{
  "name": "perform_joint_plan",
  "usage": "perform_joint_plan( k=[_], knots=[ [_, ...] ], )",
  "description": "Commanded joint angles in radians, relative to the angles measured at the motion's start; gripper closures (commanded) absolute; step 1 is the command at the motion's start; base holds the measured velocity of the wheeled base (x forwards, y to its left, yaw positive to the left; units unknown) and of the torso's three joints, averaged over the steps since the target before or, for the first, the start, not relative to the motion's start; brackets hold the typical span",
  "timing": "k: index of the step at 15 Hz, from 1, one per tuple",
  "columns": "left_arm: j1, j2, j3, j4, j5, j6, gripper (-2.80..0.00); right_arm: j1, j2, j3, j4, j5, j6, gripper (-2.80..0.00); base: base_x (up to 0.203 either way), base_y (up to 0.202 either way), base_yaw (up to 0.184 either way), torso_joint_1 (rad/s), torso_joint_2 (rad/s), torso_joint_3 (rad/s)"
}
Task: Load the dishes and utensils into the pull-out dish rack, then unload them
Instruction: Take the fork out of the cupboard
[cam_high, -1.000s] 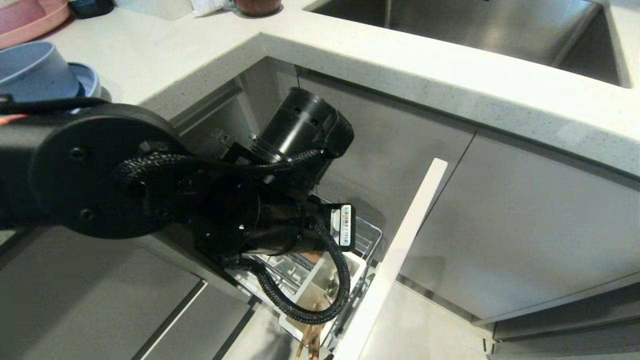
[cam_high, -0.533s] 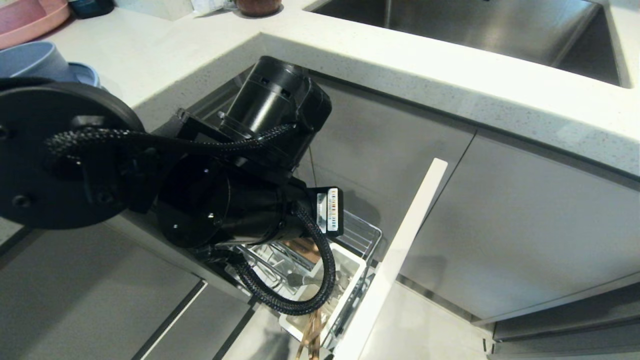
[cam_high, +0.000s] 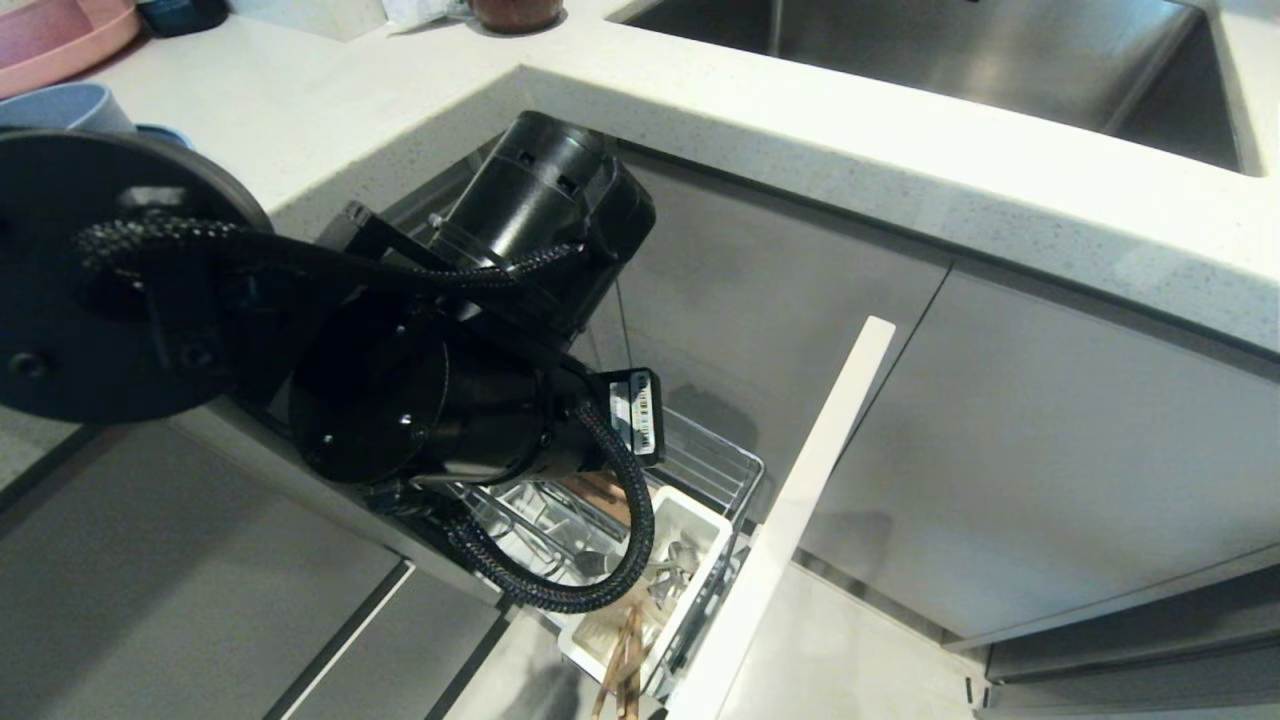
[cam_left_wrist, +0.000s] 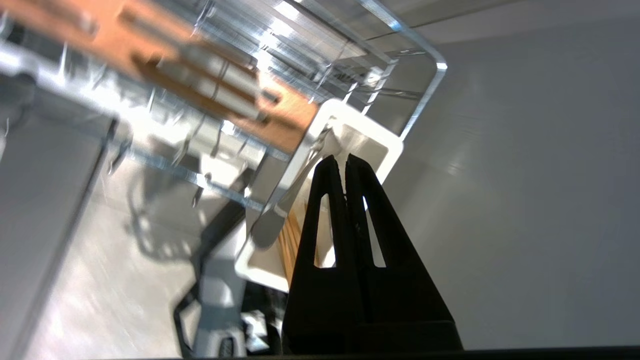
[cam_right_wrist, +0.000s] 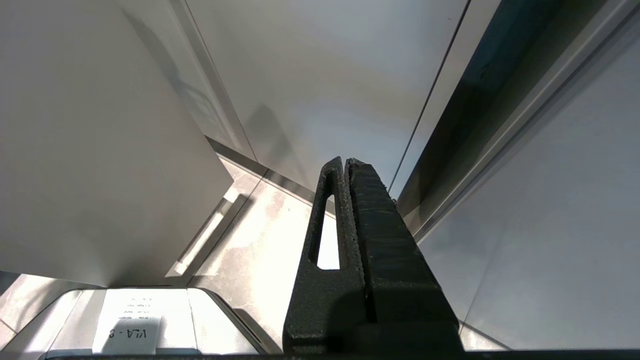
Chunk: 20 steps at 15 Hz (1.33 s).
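The pull-out dish rack (cam_high: 722, 470) stands drawn out below the counter, its white utensil cup (cam_high: 700, 512) at the front. Light-wood chopsticks (cam_high: 625, 660) and silver utensils (cam_high: 672, 572) stand in that cup. In the left wrist view my left gripper (cam_left_wrist: 345, 159) is shut and empty well above the cup with a silver handle (cam_left_wrist: 280, 207) and the chopsticks (cam_left_wrist: 289, 245). The light-blue bowl (cam_high: 60, 105) sits on the light-blue plate (cam_high: 165, 132) on the counter, far left. My right gripper (cam_right_wrist: 346, 161) is shut, parked low by the cabinet fronts.
The rack's white front panel (cam_high: 810, 480) juts out to the right of the cup. A wooden strip (cam_left_wrist: 200, 75) and chrome wires (cam_left_wrist: 425, 55) run along the rack. A pink plate (cam_high: 60, 40) and a steel sink (cam_high: 950, 50) lie on the counter level.
My left arm has lifted up and to the left, away from the cup. The silver utensils in the cup, covered before, now show.
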Motion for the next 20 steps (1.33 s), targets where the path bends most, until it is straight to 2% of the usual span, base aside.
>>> perform_joint_plan(
  k=[1, 2, 3, 4, 7, 9, 10, 12, 16, 18, 20],
  knots=[
    [0.001, -0.001, -0.006, 0.09, 0.014, -0.22, 0.0, 0.0, -0.004, 0.002, 0.0, 0.0, 0.0, 0.0, 0.0, 0.0, 0.0, 0.0, 0.0, 0.0],
    [0.002, -0.005, 0.004, 0.13, 0.015, -0.331, 0.0, 0.0, -0.004, 0.002, 0.0, 0.0, 0.0, 0.0, 0.0, 0.0, 0.0, 0.0, 0.0, 0.0],
    [0.002, -0.016, 0.033, 0.154, 0.016, -0.413, 0.0, 0.0, -0.003, 0.002, 0.0, 0.0, 0.0, 0.0, 0.0, 0.0, 0.0, 0.0, 0.0, 0.0],
    [0.005, -0.036, 0.074, 0.163, 0.015, -0.457, 0.0, 0.0, -0.003, 0.002, 0.0, 0.0, 0.0, 0.0, 0.0, 0.0, 0.0, 0.0, 0.0, 0.0],
    [0.016, -0.097, 0.197, 0.126, -0.026, -0.485, 0.0, 0.0, -0.004, 0.002, 0.0, 0.0, 0.0, 0.0, 0.0, 0.0, 0.0, 0.0, 0.0, 0.0],
    [0.02, -0.136, 0.29, 0.049, -0.068, -0.486, 0.0, 0.0, -0.004, 0.002, 0.0, 0.0, 0.0, 0.0, 0.0, 0.0, 0.0, 0.0, 0.0, 0.0],
    [0.026, -0.156, 0.332, -0.01, -0.106, -0.483, -2.8, 0.0, -0.003, 0.002, 0.0, 0.0, 0.0, 0.0, 0.0, 0.0, 0.0, 0.0, 0.0, 0.0],
    [0.03, -0.162, 0.363, -0.049, -0.156, -0.479, -2.8, 0.0, -0.004, 0.002, 0.0, 0.0, 0.0, 0.0, 0.0, 0.0, 0.0, 0.0, 0.0, 0.0],
    [0.033, -0.134, 0.39, -0.11, -0.166, -0.476, -2.8, 0.0, -0.004, 0.002, 0.0, 0.0, 0.0, 0.0, 0.0, 0.0, 0.0, 0.0, 0.0, 0.0],
    [0.062, -0.095, 0.408, -0.149, -0.185, -0.47, -2.8, 0.0, -0.004, 0.002, 0.0, 0.0, 0.0, 0.0, 0.0, 0.0, 0.0, 0.0, 0.0, 0.0],
    [0.087, -0.069, 0.421, -0.188, -0.232, -0.439, -2.8, 0.0, -0.004, 0.002, 0.0, 0.0, 0.001, 0.0, 0.0, 0.0, 0.0, 0.0, 0.0, 0.0]
  ],
)
